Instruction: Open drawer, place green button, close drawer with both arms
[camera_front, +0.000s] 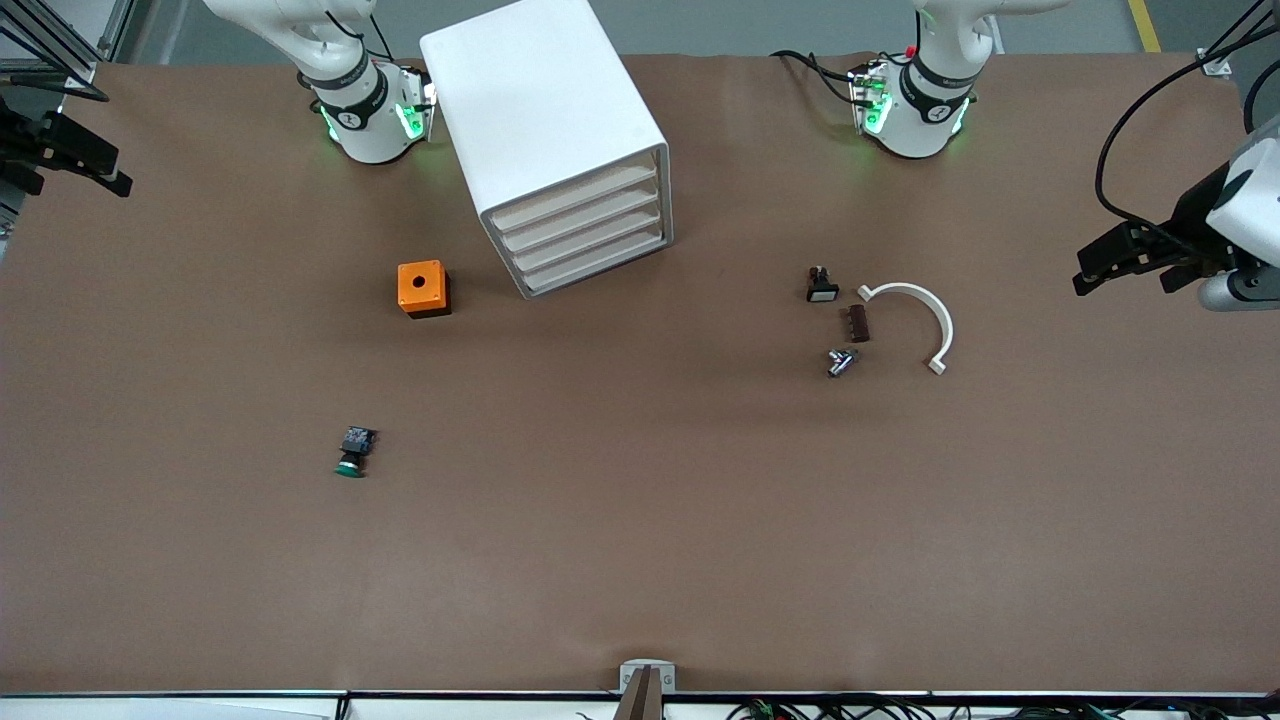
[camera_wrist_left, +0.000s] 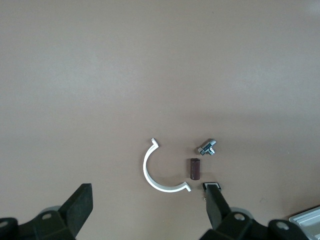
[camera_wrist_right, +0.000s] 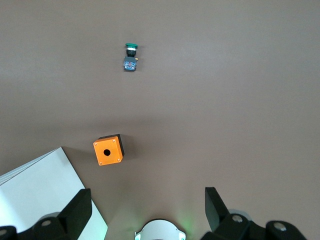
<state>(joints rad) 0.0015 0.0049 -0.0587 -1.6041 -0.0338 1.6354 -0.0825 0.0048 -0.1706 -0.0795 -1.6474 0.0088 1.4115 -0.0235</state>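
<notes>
The white cabinet (camera_front: 545, 110) stands between the arms' bases, and its four drawers (camera_front: 590, 235) are all shut. The button (camera_front: 353, 452), with a green cap on a black body, lies on the table nearer the front camera than the orange box (camera_front: 424, 288). It also shows in the right wrist view (camera_wrist_right: 130, 56). My right gripper (camera_front: 80, 165) hangs open and empty over the right arm's end of the table (camera_wrist_right: 147, 197). My left gripper (camera_front: 1125, 262) hangs open and empty over the left arm's end (camera_wrist_left: 148, 195).
A black switch with a white face (camera_front: 821, 285), a brown cylinder (camera_front: 858, 323), a metal fitting (camera_front: 841, 361) and a white curved clip (camera_front: 915, 320) lie together toward the left arm's end. The orange box (camera_wrist_right: 108, 150) stands beside the cabinet (camera_wrist_right: 35, 190).
</notes>
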